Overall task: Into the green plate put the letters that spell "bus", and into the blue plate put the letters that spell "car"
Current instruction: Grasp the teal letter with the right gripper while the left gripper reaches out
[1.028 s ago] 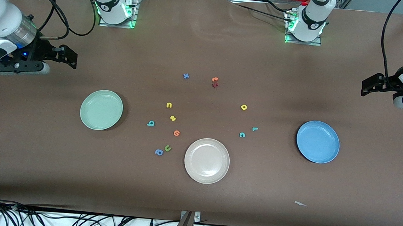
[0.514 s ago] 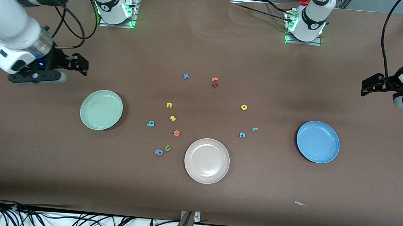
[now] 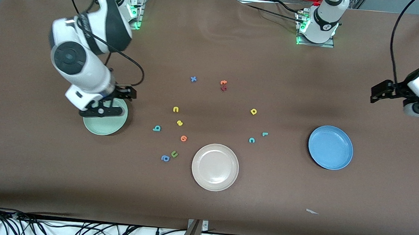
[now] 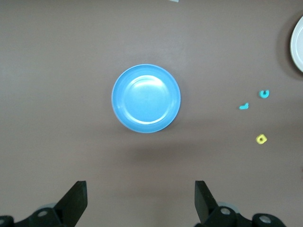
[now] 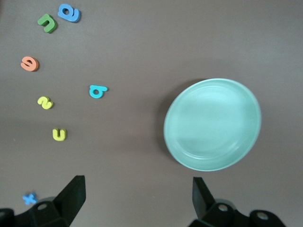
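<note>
Jaws of both grippers gape empty: right gripper (image 3: 122,93) over the green plate (image 3: 104,125), left gripper (image 3: 381,92) near the blue plate (image 3: 330,147).

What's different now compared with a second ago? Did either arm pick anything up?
The right gripper swung in from the table's edge to hang over the green plate, open and empty. The left gripper barely shifted, open too. Letters and plates stayed put.

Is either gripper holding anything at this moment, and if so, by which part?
Nothing is held. The right gripper hangs open over the green plate, and the left gripper hangs open over bare table near the blue plate.
</note>
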`<state>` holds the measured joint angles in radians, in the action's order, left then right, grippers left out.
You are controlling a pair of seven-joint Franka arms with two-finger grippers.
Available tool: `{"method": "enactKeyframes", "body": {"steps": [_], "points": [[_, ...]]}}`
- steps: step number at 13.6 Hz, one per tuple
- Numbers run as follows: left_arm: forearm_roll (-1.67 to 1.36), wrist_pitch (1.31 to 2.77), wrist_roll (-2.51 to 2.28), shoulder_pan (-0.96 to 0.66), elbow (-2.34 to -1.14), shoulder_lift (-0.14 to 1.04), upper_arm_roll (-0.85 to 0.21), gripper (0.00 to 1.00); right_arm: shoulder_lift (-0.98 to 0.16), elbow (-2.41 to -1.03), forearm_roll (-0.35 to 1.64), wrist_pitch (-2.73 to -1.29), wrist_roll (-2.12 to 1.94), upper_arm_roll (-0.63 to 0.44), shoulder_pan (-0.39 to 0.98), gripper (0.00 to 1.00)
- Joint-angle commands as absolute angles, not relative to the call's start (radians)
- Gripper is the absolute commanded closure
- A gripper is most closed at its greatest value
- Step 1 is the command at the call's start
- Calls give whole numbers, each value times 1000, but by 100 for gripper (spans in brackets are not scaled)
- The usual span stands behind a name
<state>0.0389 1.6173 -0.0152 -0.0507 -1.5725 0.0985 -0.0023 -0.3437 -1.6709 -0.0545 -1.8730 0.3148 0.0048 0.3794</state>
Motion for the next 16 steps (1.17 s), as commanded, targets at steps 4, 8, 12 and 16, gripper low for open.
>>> {"method": "enactKeyframes", "body": {"steps": [4, 8, 12, 16], "points": [[25, 1785, -282, -72, -1575, 290, -170, 0, -527, -1643, -64, -2072, 604, 2, 425, 1], [23, 1977, -406, -74, -1641, 386, -253, 0, -633, -1641, -63, -2264, 762, 2, 433, 5], [29, 2202, -533, -89, -1820, 388, -307, 0, -699, -1643, -63, -2390, 847, 2, 439, 20], [38, 2431, -635, -164, -1977, 403, -305, 0, -726, -1663, -63, -2382, 882, 0, 468, 47]]}}
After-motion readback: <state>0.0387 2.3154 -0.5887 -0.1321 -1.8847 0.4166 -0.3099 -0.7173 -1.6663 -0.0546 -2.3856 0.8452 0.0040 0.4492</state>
